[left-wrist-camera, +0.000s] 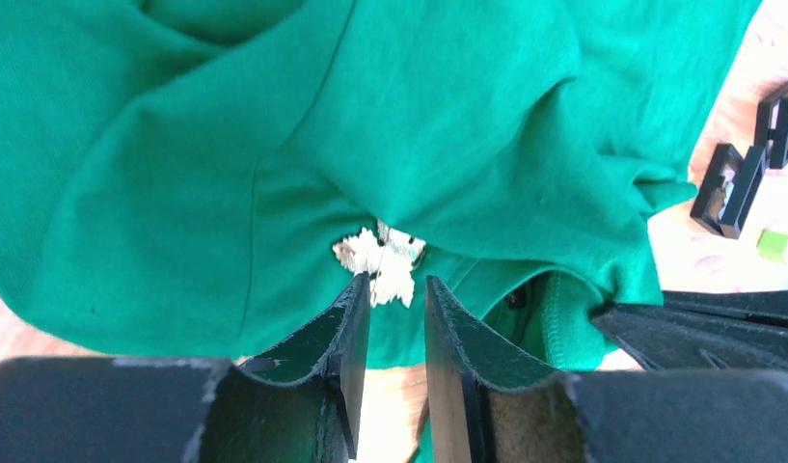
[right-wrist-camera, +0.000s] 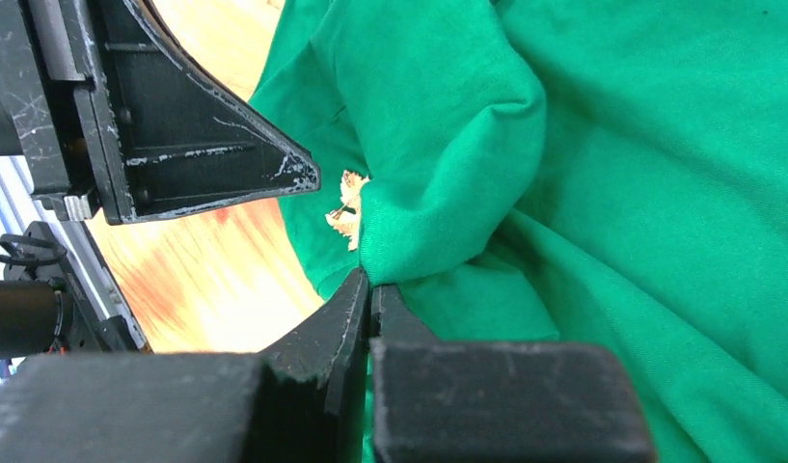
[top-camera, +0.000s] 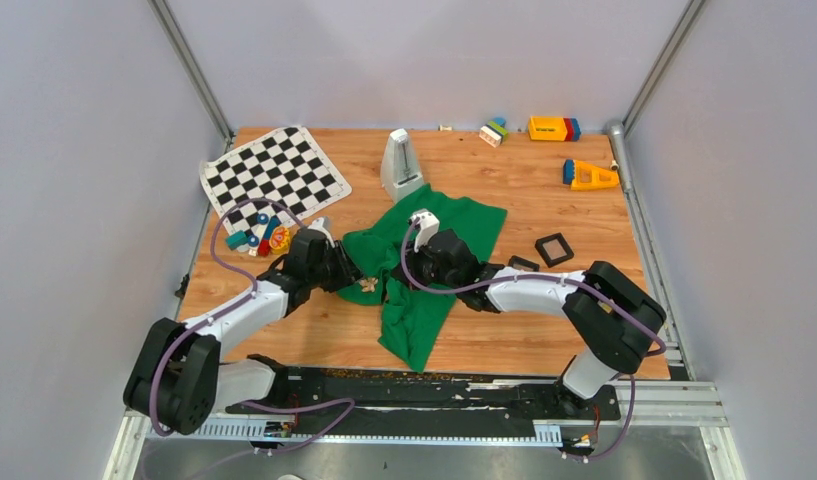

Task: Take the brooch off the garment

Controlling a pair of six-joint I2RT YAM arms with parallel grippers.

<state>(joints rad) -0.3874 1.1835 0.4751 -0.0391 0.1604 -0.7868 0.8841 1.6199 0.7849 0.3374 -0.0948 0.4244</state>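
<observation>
The garment [top-camera: 454, 220] is a bright green shirt, crumpled at mid-table. The brooch [top-camera: 366, 286] on it is a small pale gold, leaf-shaped piece at its left edge; no red-orange piece shows. In the left wrist view the brooch [left-wrist-camera: 380, 258] lies just beyond my left gripper [left-wrist-camera: 396, 285], which is open with a narrow gap, its tips at the brooch's lower edge. My right gripper [right-wrist-camera: 370, 285] is shut on a fold of the garment [right-wrist-camera: 583, 193] right beside the brooch [right-wrist-camera: 349, 207]. From above, the left gripper [top-camera: 349, 275] and right gripper [top-camera: 404, 278] face each other across the brooch.
A black-and-white chequered mat [top-camera: 274, 175] lies at the back left, small toys [top-camera: 259, 238] next to it. A white wedge-shaped object [top-camera: 401, 165] stands behind the shirt. Two black square frames [top-camera: 554, 248] lie right of it. Coloured blocks [top-camera: 554, 128] sit at the back right.
</observation>
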